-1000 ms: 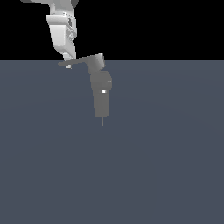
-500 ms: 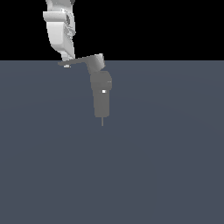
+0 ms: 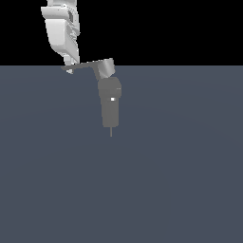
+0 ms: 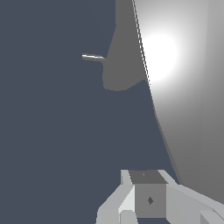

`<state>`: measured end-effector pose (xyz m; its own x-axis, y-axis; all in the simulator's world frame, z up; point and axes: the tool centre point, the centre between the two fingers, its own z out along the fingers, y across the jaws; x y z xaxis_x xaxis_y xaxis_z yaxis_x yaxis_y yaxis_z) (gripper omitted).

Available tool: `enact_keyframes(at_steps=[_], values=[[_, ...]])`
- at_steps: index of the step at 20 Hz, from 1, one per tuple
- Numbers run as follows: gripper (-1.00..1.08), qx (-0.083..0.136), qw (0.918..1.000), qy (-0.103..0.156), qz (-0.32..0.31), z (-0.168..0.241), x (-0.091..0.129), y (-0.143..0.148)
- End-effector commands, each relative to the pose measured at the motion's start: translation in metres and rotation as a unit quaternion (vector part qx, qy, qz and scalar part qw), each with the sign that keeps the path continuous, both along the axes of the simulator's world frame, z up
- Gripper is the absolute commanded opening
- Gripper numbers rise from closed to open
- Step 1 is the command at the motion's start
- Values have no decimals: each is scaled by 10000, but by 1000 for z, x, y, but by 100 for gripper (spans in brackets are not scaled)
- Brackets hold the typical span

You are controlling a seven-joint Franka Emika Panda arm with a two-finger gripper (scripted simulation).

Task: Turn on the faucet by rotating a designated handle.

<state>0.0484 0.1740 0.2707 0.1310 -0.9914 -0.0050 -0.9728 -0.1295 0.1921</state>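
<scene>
The gray faucet (image 3: pixel 110 108) stands on the dark floor, with a tiny white dot on its long body and an angular block on top. Its thin flat handle (image 3: pixel 86 65) sticks out from that block toward the exterior view's left. My white gripper (image 3: pixel 70 67) comes down from above and sits at the handle's outer end, touching it. I cannot tell how far apart the jaws are. In the wrist view the handle (image 4: pixel 188 87) is a large bright slab close by, with the faucet body (image 4: pixel 119 65) beyond it and a fingertip (image 4: pixel 148 199) in the foreground.
A flat dark blue-gray floor (image 3: pixel 180 180) spreads around the faucet. A thin rod (image 3: pixel 111 132) pokes from the faucet body's lower end.
My gripper has shifted slightly toward the exterior view's left along the handle's end. The handle's outer tip seems to have moved a little with it. The faucet body has stayed put.
</scene>
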Motion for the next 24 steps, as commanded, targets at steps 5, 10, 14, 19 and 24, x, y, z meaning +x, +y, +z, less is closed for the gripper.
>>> enact_keyframes(at_steps=[5,10,14,19,24], values=[[-100,-12,10000,21,-14,4,-17,-4],[-100,-12,10000,20,-17,6,-29,-5],[-100,-12,10000,20,-17,8,-39,-6],[-100,-13,10000,19,-19,11,-52,-7],[-100,-42,10000,39,-36,7,-56,-12]])
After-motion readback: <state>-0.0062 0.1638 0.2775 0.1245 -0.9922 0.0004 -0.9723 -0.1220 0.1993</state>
